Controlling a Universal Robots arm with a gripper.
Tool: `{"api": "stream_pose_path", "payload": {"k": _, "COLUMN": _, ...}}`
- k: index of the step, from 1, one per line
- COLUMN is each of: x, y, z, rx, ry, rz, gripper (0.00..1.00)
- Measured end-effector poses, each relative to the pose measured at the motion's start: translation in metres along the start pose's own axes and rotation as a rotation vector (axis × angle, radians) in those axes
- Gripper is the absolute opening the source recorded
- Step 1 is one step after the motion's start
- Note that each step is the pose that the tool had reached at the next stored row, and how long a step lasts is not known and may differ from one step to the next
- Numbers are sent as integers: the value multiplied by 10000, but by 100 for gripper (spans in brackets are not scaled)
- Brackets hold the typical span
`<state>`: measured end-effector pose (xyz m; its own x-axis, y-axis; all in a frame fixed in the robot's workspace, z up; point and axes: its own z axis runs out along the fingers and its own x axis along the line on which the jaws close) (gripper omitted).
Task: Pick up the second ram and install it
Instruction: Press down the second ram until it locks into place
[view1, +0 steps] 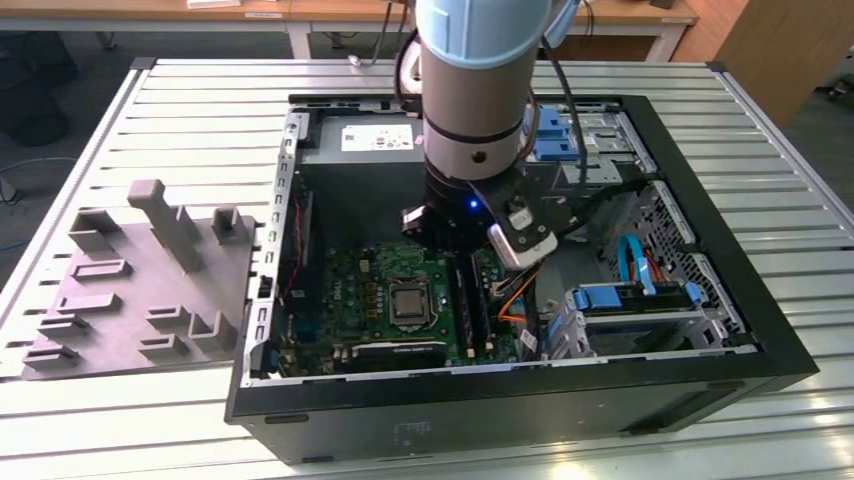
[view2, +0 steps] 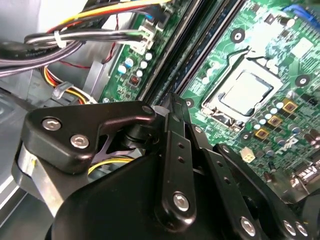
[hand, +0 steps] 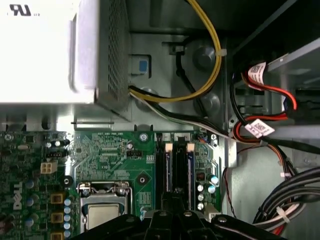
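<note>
A slatted metal table (view1: 747, 150) carries the open computer case (view1: 534, 400), and the green motherboard (view1: 360, 290) lies flat on that case's floor. The robot arm (view1: 474, 70) reaches straight down into the case over the motherboard. A grey moulded fixture tray (view1: 147, 290) sits well apart from the motherboard, outside the case on the exterior view's left. The grey power supply box (hand: 40, 60) stands just beside one motherboard edge, and yellow, black and white cables (hand: 210, 65) run from it past that edge.

On the motherboard two long black memory slots (hand: 166, 165) run side by side, with the processor socket (hand: 102, 210) near them. The claw (view2: 172, 97) hangs low over these slots, close to the board.

By my reading the install step is in hand, since the claw is at the slots and well apart from the tray. Seating calls for the stick's edge square over its slot and a straight press towards the motherboard.

The claw's fingertips are brought together, but whether it is clenched or grasping cannot be told. The second ram is hard to tell from the slots; I judge it lies right under the claw, held or part seated. Small white latches (hand: 168, 146) mark the slot ends nearest the power supply side of the motherboard
</note>
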<state>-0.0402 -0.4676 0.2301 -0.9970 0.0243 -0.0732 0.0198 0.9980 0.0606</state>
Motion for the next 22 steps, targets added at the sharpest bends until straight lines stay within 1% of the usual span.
{"api": "stream_pose_path", "payload": {"k": 9, "x": -5, "y": -199, "z": -12, "rx": 1, "ry": 0, "rz": -1, "gripper": 11}}
{"api": "stream_pose_path", "payload": {"k": 14, "x": -7, "y": -285, "z": -17, "rx": 45, "ry": -2, "rz": -4, "gripper": 11}}
{"api": "stream_pose_path", "payload": {"k": 18, "x": -8, "y": -342, "z": -20, "rx": 142, "ry": -3, "rz": -6, "gripper": 11}}
{"api": "stream_pose_path", "payload": {"k": 22, "x": -9, "y": -374, "z": -22, "rx": 321, "ry": -7, "rz": -11, "gripper": 11}}
